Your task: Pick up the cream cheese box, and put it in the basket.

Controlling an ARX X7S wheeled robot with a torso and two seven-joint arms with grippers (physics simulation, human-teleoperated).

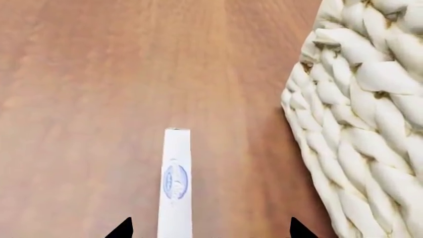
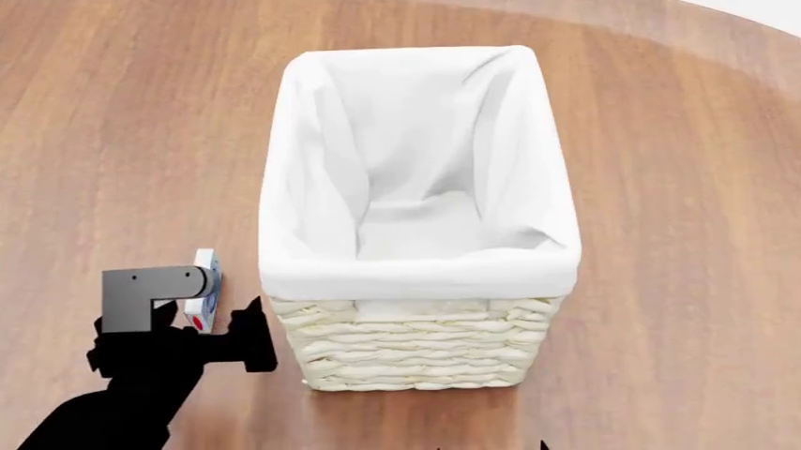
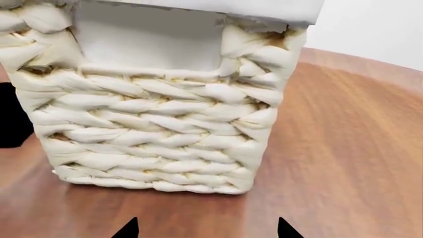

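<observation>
**Observer:** Where was the cream cheese box when you looked?

**Operator:** In my head view the cream cheese box sat at the lower left of the frame, just beside the basket's left wall and mostly hidden behind my left gripper. I could see only a white sliver with a red mark. The left wrist view showed more: the box stood on its thin edge at the bottom centre, its blue oval logo facing the camera, with the woven wall of the basket filling the right side of that frame.

**Observer:** Had the left gripper closed on it?

**Operator:** Its two black fingertips poked up at the bottom edge, one on each side of the box, with clear wood showing between each tip and the box. So the jaws stood apart, not touching it. Whether the box rested on the table or was raised, I couldn't tell.

**Observer:** And the right arm?

**Operator:** My right gripper showed only as two dark tips at the bottom of its wrist view, spread wide with nothing between them, facing the basket's wicker side. In the head view it was barely a speck at the bottom edge. The white liner lay folded over the rim, and I saw nothing inside it.
</observation>
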